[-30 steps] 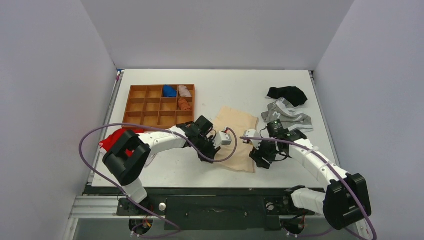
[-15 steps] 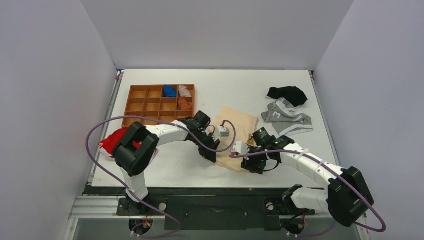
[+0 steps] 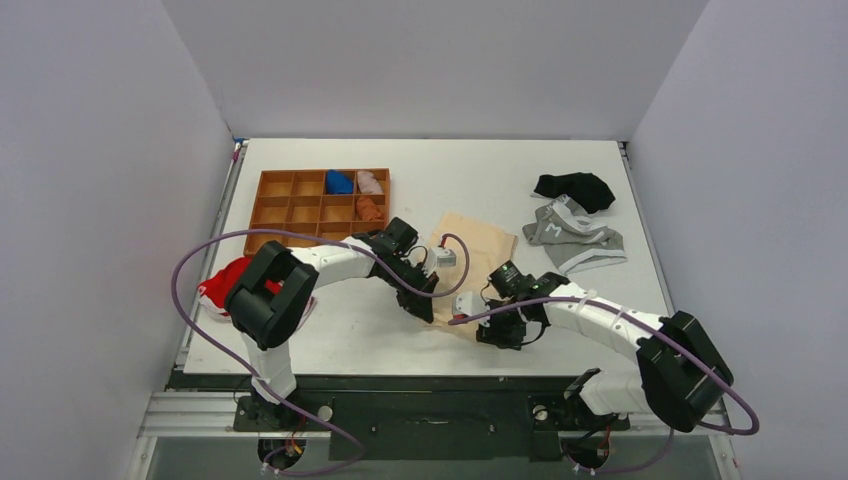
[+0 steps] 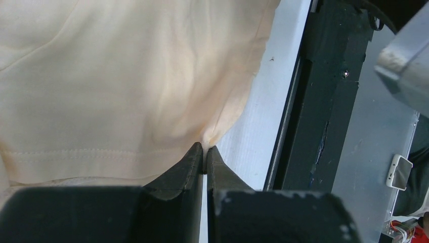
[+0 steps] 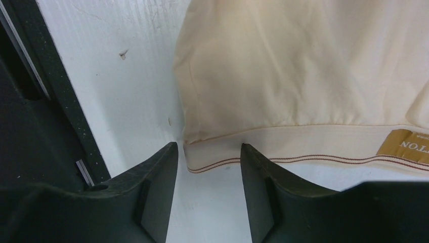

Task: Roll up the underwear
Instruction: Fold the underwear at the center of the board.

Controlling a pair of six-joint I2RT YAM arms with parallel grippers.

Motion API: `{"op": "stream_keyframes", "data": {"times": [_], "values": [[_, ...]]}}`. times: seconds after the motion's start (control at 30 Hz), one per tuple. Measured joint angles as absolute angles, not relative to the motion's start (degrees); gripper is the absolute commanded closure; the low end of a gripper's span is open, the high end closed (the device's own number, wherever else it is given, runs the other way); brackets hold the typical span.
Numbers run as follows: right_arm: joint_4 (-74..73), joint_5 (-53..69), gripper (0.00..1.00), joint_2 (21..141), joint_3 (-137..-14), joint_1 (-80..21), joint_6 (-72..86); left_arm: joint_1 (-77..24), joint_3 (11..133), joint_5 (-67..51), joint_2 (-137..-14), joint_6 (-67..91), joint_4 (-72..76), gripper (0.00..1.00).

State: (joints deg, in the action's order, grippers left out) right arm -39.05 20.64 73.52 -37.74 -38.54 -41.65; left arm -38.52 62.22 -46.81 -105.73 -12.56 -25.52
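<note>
The underwear (image 3: 485,250) is a cream garment spread flat mid-table. My left gripper (image 3: 425,303) is at its near left edge. In the left wrist view that gripper (image 4: 205,148) is shut, pinching a puckered bit of the underwear's (image 4: 116,76) edge at its tips. My right gripper (image 3: 493,333) is at the near corner. In the right wrist view it (image 5: 208,147) stands open, its fingers (image 5: 162,167) straddling the corner of the waistband (image 5: 313,139), with the underwear (image 5: 303,66) just beyond. A tan label (image 5: 407,144) shows on the band.
A wooden compartment tray (image 3: 300,215) holding small rolls stands at back left. A red garment (image 3: 225,282) lies at the left edge. A grey garment (image 3: 578,238) and a black one (image 3: 575,187) lie at the right. The table's black front rail (image 4: 313,101) is close by.
My right gripper has come down and left to the underwear's near corner and its jaws have narrowed. The left gripper has stayed shut and shifted slightly left.
</note>
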Motion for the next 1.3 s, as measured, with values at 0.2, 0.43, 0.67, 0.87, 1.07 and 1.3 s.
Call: {"op": "stream_keyframes", "data": {"times": [0.2, 0.43, 0.67, 0.87, 1.07, 1.3], "values": [[-37.93, 19.68, 0.69, 75.77, -37.71, -38.74, -41.71, -38.5, 62.22, -47.22, -105.73, -12.53, -25.54, 1.0], [-37.56, 18.79, 0.94, 75.77, -37.71, -38.76, -41.28, -38.39, 62.43, -47.44, -105.73, -12.78, -26.68, 1.0], [-43.09, 18.5, 1.0, 76.05, -43.88, -39.44, -39.24, -38.28, 65.1, -46.83, -105.67, -16.6, -33.43, 1.0], [-48.6, 21.52, 1.0, 74.48, -48.23, -39.48, -37.36, -38.13, 64.71, -45.5, -102.87, -19.88, -39.7, 1.0], [-55.29, 25.34, 1.0, 73.67, -51.07, -40.32, -36.88, -38.09, 60.97, -44.69, -95.13, -23.16, -42.57, 1.0], [-61.84, 31.27, 1.0, 73.67, -56.36, -40.99, -36.93, -37.47, 60.49, -44.1, -90.15, -28.8, -48.14, 1.0]]}}
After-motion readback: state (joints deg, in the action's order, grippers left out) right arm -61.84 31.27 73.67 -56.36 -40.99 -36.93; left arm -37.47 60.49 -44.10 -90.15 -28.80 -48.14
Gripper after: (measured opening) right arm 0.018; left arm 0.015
